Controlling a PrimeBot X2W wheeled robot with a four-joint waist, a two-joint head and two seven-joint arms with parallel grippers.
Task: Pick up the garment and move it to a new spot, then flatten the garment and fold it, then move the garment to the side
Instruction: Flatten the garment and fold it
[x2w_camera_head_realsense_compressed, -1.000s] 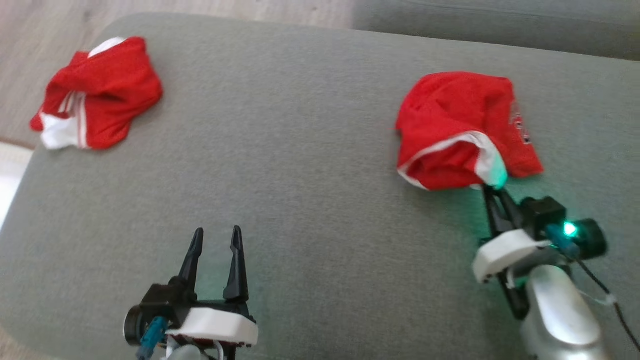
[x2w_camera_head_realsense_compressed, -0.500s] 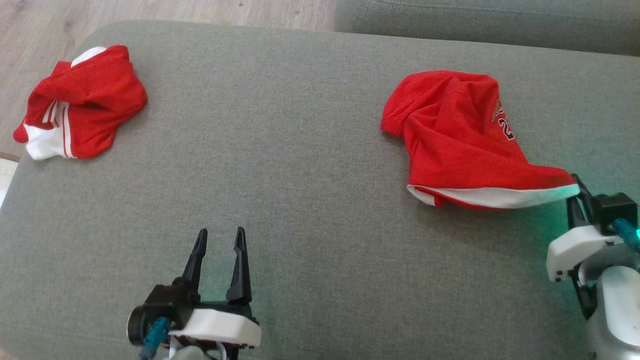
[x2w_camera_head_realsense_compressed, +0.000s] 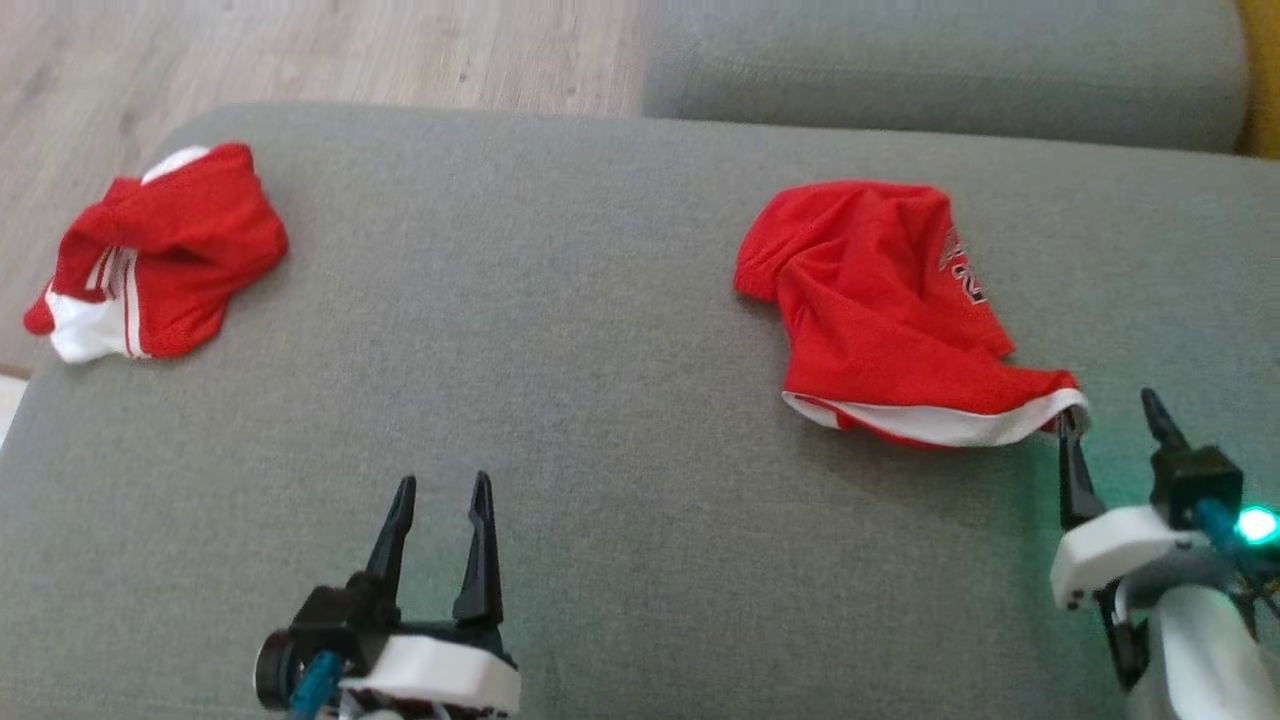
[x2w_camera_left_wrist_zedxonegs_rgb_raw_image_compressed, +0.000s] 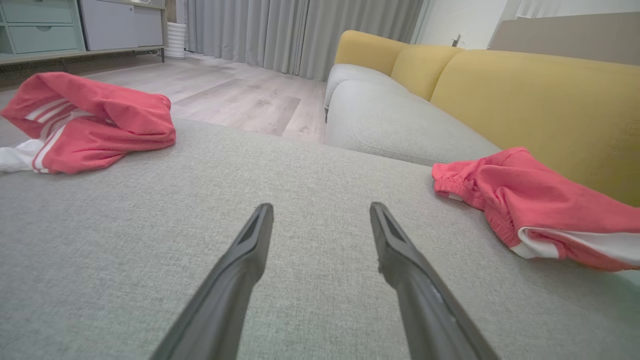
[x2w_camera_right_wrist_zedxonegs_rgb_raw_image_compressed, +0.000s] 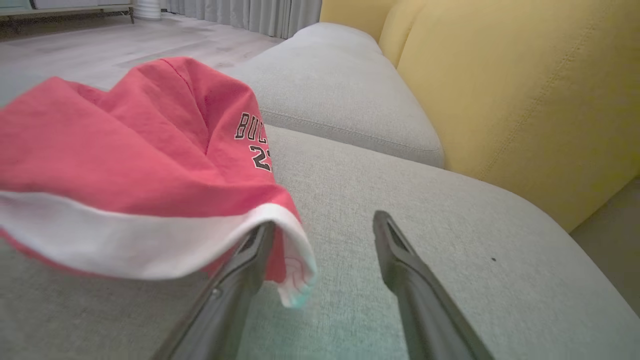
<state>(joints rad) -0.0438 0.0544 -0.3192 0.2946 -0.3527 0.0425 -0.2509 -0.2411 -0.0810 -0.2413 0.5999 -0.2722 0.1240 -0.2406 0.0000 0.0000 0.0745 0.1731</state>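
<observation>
L gripper (x2w_camera_head_realsense_compressed: 443, 480): jaws spread, tips low over the grey seat cushion (x2w_camera_head_realsense_compressed: 620, 420), w/ bare cushion showing btwn and ahead of them. R gripper (x2w_camera_head_realsense_compressed: 1108, 405): jaws also spread wide, pinching nothing. The white hem (x2w_camera_right_wrist_zedxonegs_rgb_raw_image_compressed: 125, 240) of the lettered red garment (x2w_camera_head_realsense_compressed: 880, 300) drapes over the tip of its inner finger (x2w_camera_right_wrist_zedxonegs_rgb_raw_image_compressed: 235, 290) (the one toward the L gripper), w/ a hem corner hanging into the gap just inside that finger. The outer finger is apart from the cloth, w/ bare cushion in front. The rest of that garment lies crumpled on the cushion ahead of the R jaws and to their inner side. Its hem edge is nearest and lifted a bit at the jaw end, w/ the red body bunched beyond; black-and-white lettering "BUL" + a "2" shows on the fold facing the R wrist cam. From the L jaws it sits ahead and well off to the right. Striped red garment (x2w_camera_head_realsense_compressed: 160, 250), red w/ white stripes + a white patch, is heaped ahead of the L jaws and far to their left, near the cushion's edge and well apart from the other. Open cushion lies btwn the two heaps. Beyond: second grey cushion (x2w_camera_head_realsense_compressed: 930, 80), yellow backrest (x2w_camera_right_wrist_zedxonegs_rgb_raw_image_compressed: 525, 85) on the R jaws' outer side, wood floor (x2w_camera_head_realsense_compressed: 350, 50), then grey curtains (x2w_camera_left_wrist_zedxonegs_rgb_raw_image_compressed: 300, 30) + a pale cabinet (x2w_camera_left_wrist_zedxonegs_rgb_raw_image_compressed: 45, 25) farthest off.
</observation>
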